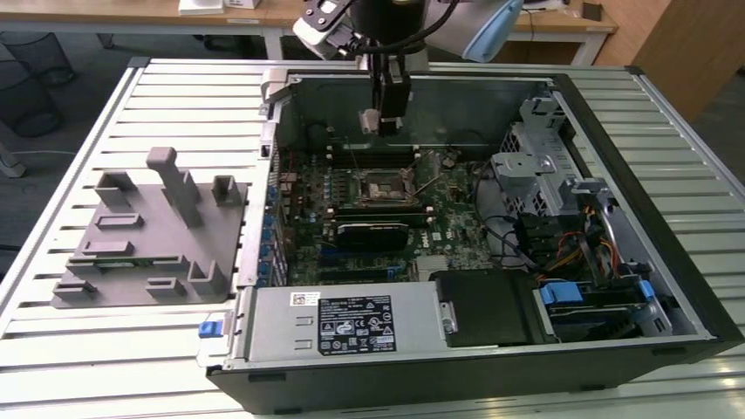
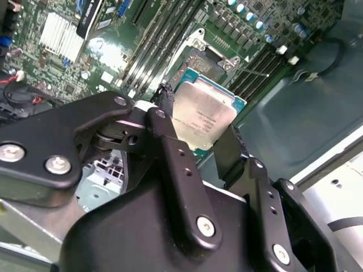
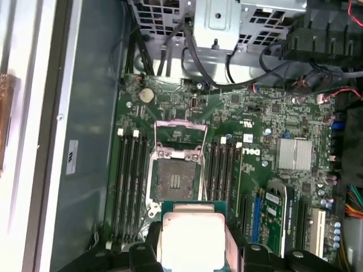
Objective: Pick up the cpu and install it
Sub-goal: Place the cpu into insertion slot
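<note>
My gripper (image 1: 382,118) hangs over the back half of the open computer case (image 1: 605,113), shut on the cpu (image 1: 370,120). In the second wrist view the cpu (image 2: 203,116) is a pale silvery square with a thin green rim, clamped by its edges between the two black fingers (image 2: 165,127). In the first wrist view the cpu (image 3: 191,238) sits between the gripper (image 3: 193,252) fingers, just short of the open socket (image 3: 177,178). That socket (image 1: 385,186) lies on the green motherboard (image 1: 460,223), below the gripper, with its metal frame (image 3: 180,131) flipped up.
Memory slots (image 3: 129,181) flank the socket on both sides. A drive cage with cables (image 1: 559,188) fills the case at the exterior view's right. The power supply (image 1: 338,323) sits at the front. A grey holder fixture (image 1: 152,236) stands on the slatted table (image 1: 117,349).
</note>
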Controlling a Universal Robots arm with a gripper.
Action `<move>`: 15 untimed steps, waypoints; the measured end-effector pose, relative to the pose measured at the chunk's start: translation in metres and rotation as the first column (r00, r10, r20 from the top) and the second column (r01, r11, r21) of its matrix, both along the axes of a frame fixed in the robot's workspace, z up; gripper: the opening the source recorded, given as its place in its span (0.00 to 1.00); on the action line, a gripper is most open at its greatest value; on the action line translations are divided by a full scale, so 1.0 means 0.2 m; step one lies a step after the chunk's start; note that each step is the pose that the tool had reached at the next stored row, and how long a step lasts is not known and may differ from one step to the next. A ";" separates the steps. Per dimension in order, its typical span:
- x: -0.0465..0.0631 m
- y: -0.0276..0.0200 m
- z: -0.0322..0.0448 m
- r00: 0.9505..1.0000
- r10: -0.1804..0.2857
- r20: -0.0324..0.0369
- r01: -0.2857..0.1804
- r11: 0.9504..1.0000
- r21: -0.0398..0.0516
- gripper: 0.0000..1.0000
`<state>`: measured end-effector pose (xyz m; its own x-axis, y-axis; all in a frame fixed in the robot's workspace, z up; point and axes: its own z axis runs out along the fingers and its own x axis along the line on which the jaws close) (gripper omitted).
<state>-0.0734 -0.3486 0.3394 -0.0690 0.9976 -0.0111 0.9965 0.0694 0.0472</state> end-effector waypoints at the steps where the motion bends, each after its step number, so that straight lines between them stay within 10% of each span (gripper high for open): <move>1: 0.00 0.001 -0.005 1.000 -0.006 0.000 0.006 1.000 0.000 0.53; 15: 0.01 0.003 -0.033 1.000 -0.008 0.000 0.008 1.000 0.000 0.53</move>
